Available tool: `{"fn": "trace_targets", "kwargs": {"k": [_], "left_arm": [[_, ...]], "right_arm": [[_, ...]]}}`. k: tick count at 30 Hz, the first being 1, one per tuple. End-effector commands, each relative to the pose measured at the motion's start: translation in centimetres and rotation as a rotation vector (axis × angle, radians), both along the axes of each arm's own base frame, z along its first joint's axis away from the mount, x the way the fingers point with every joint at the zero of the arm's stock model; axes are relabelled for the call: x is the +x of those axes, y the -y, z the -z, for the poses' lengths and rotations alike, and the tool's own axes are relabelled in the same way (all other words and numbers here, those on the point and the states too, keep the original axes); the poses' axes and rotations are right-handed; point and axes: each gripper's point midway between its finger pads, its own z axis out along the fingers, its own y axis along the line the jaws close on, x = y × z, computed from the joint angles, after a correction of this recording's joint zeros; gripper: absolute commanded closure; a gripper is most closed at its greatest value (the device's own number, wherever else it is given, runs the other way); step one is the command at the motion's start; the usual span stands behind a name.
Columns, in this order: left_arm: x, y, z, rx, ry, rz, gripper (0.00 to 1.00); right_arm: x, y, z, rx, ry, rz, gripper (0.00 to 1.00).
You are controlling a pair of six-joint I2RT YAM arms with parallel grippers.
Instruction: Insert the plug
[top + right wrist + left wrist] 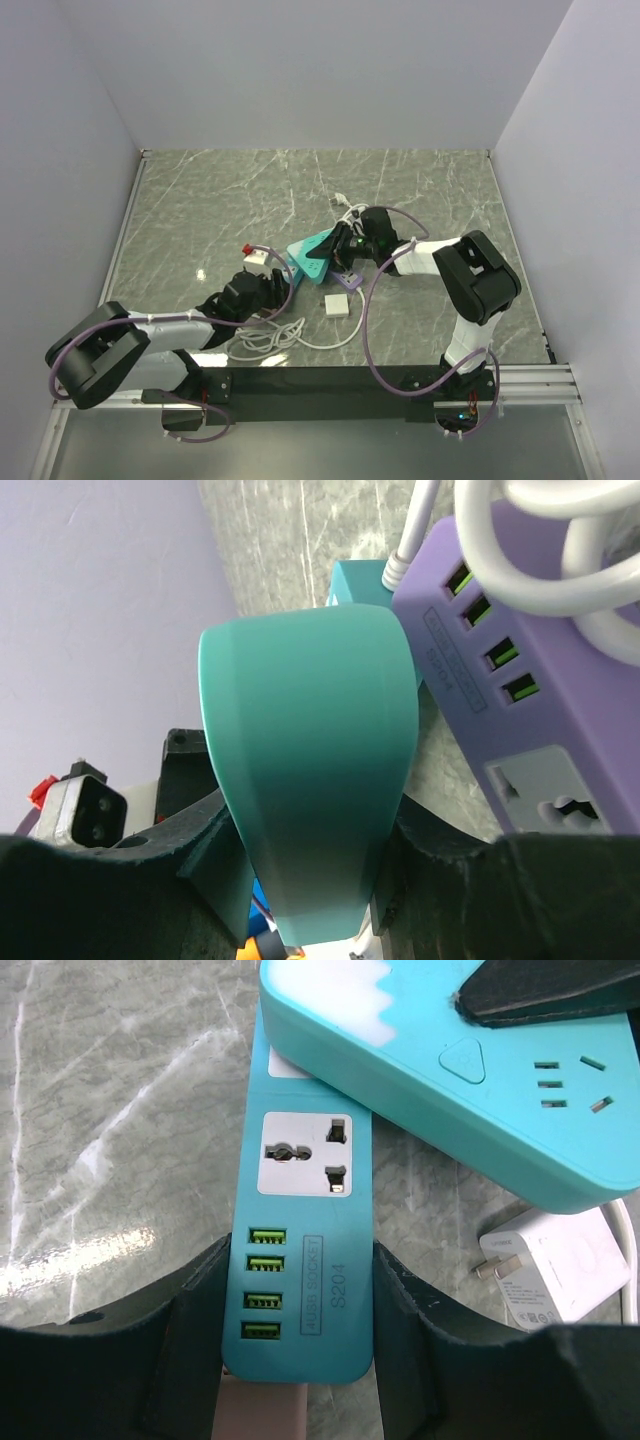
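Note:
The plug (337,305) is a flat white square block lying on the marble table in front of the strips, prongs to the left, held by neither gripper (560,1260). A thin white cable (290,335) curls toward the near edge. My left gripper (298,1290) is shut on the sides of a slim blue USB socket strip (305,1210). A wider teal power strip (315,255) lies across that strip's far end (450,1070). My right gripper (310,850) is shut on the teal strip (310,760), reaching in from the right (343,245).
A purple socket strip (520,680) with green USB ports and white cable looped on it lies just right of the teal strip (345,281). A small white and red part of my left arm sits left of the strips. A pinkish block (262,1412) shows under the blue strip's near end.

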Motion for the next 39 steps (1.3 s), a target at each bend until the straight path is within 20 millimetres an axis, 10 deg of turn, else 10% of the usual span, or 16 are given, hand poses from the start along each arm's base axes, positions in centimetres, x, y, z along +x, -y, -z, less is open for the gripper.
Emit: {"fn": "trace_targets", "kwargs": {"k": [1,6,10,29,39], "left_arm": [[1.9,-2.3,-2.9,-0.033,0.083,-0.166,0.54],[1.1,-2.8,-6.6,-0.115,0.148,-0.158,0.17],[0.0,-2.9,-9.8,-0.207,0.212,-0.127,0.12],[10.5,1.6,-11.0,-0.179,0.215,-0.170,0.30],[13.1,4.1,-6.5,-0.111,0.113,-0.150,0.42]], "right_arm": [[-3.3,12.2,13.9,-0.635,-0.265,0.255,1.00],[-3.9,11.9,14.3,-0.617,-0.277,0.228,1.00],[-3.3,11.2,14.1,-0.597,-0.235,0.207,1.00],[-3.4,9.9,14.5,-0.526,-0.216,0.196,1.00],[-3.1,10.0,14.6,-0.521,-0.195,0.221,1.00]]}}
